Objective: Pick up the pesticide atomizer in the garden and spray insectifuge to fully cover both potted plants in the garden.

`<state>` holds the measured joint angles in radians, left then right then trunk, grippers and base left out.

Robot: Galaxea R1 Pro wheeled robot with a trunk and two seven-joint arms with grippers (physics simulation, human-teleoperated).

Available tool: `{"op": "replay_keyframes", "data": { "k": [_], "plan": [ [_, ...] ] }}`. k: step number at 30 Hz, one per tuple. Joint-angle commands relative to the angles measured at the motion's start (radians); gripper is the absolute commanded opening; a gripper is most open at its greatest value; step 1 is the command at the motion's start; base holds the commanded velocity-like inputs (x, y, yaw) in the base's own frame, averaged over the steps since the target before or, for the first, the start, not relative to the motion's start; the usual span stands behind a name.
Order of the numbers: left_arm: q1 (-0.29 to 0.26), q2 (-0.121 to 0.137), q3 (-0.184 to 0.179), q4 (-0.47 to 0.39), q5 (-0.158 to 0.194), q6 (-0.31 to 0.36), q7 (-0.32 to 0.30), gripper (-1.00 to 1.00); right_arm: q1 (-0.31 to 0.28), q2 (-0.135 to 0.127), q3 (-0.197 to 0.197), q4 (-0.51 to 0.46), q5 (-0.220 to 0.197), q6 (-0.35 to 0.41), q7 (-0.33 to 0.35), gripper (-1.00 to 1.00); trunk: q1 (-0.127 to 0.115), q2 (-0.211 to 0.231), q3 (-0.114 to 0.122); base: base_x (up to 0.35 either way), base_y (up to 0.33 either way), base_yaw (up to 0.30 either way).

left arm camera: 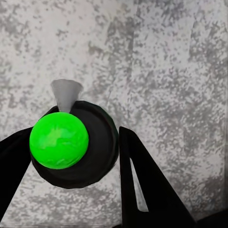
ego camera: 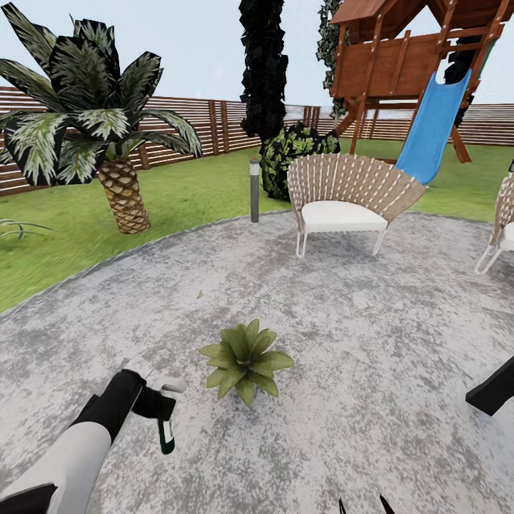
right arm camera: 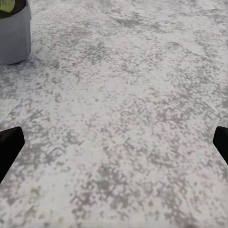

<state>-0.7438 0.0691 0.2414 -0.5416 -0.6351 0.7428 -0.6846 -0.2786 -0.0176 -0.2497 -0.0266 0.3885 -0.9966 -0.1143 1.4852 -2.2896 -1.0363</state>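
The pesticide atomizer (ego camera: 166,433) hangs in the left gripper (ego camera: 153,403), dark green body pointing down at the paving, whitish trigger head (ego camera: 173,386) tucked up by the fingers. From the left wrist view you look straight down on it: the left gripper's 2 black fingers (left arm camera: 142,185) closed in on either side of a round dark body (left arm camera: 97,147) with a bright green ball on it (a simulator marker, I would guess) and a pale nozzle (left arm camera: 66,92) poking out ahead.

Just beside it, to the robot's right, sits 1 potted plant (ego camera: 246,359), a low rosette of olive leaves on the round grey patio (ego camera: 357,343). So the pick-up looks done and the spraying step is in hand. My read: the next move calls for lifting the bottle, swinging the nozzle toward those leaves and working the trigger over the whole rosette.

The right gripper (right arm camera: 114,142) hovers over bare paving, fingers spread wide, nothing between them; a grey pot (right arm camera: 14,35) peeks in at its view's corner.

Room is generous. The wicker chair (ego camera: 350,200) and the bollard lamp (ego camera: 254,189) stand well apart, the palm (ego camera: 121,185) is off on the lawn (ego camera: 57,243), and the patio edge curves away behind. A second chair (ego camera: 500,228) edges in far right.
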Motion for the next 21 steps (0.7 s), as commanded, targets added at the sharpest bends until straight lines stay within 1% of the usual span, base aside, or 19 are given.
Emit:
{"op": "replay_keyframes", "data": {
  "k": [1, 3, 4, 5, 7, 8, 10, 11, 12, 21],
  "plan": [
    [-0.001, -0.002, 0.005, -0.001, -0.010, 0.013, -0.010, -1.00, -0.001, 0.000, -0.002, 0.002, 0.011, -0.002, -0.010, 1.00, 0.000, 0.000, -0.001, 0.000, 0.000, 0.000],
    [-0.002, -0.010, -0.004, -0.001, -0.011, 0.029, -0.010, -1.00, -0.001, 0.000, -0.002, 0.002, 0.010, -0.002, -0.010, 1.00, 0.000, 0.000, -0.001, 0.000, 0.000, 0.000],
    [-0.002, -0.014, -0.016, -0.001, -0.011, 0.042, -0.010, -1.00, -0.001, 0.001, -0.002, 0.002, 0.011, -0.002, -0.010, 1.00, 0.000, 0.000, -0.001, 0.000, 0.000, 0.000],
    [-0.002, -0.019, -0.045, -0.001, -0.011, 0.079, -0.010, -1.00, -0.001, 0.001, -0.002, 0.003, 0.010, -0.002, -0.010, 1.00, 0.000, 0.000, -0.001, 0.000, 0.000, 0.000],
    [-0.002, -0.022, -0.132, -0.001, -0.009, 0.168, -0.015, -1.00, -0.001, 0.001, -0.002, 0.003, 0.011, -0.002, -0.010, 1.00, 0.000, 0.000, -0.001, 0.000, 0.000, 0.000],
    [-0.001, -0.021, -0.158, -0.002, -0.007, 0.186, -0.016, -1.00, -0.001, 0.001, -0.002, 0.003, 0.011, -0.002, -0.010, 1.00, 0.000, 0.000, -0.001, 0.000, 0.000, 0.000],
    [0.003, -0.020, -0.198, -0.002, -0.005, 0.211, -0.017, -1.00, -0.001, 0.001, -0.002, 0.003, 0.010, -0.002, -0.010, 1.00, 0.000, 0.000, -0.001, 0.000, 0.000, 0.000],
    [0.004, -0.019, -0.208, -0.002, -0.006, 0.218, -0.018, -1.00, -0.001, 0.001, -0.002, 0.004, 0.011, -0.002, -0.010, 1.00, 0.000, 0.000, -0.001, 0.000, 0.000, 0.000],
    [0.004, -0.023, -0.210, -0.013, 0.002, 0.229, -0.018, -1.00, -0.001, -0.006, -0.002, 0.001, 0.012, -0.004, -0.005, 1.00, 0.000, 0.000, -0.001, 0.000, 0.000, 0.000],
    [0.006, -0.026, -0.210, -0.014, 0.000, 0.228, -0.018, -1.00, -0.001, -0.006, -0.002, 0.001, 0.012, -0.004, -0.005, 1.00, 0.000, 0.000, -0.001, 0.000, 0.000, 0.000]
  ]
}}
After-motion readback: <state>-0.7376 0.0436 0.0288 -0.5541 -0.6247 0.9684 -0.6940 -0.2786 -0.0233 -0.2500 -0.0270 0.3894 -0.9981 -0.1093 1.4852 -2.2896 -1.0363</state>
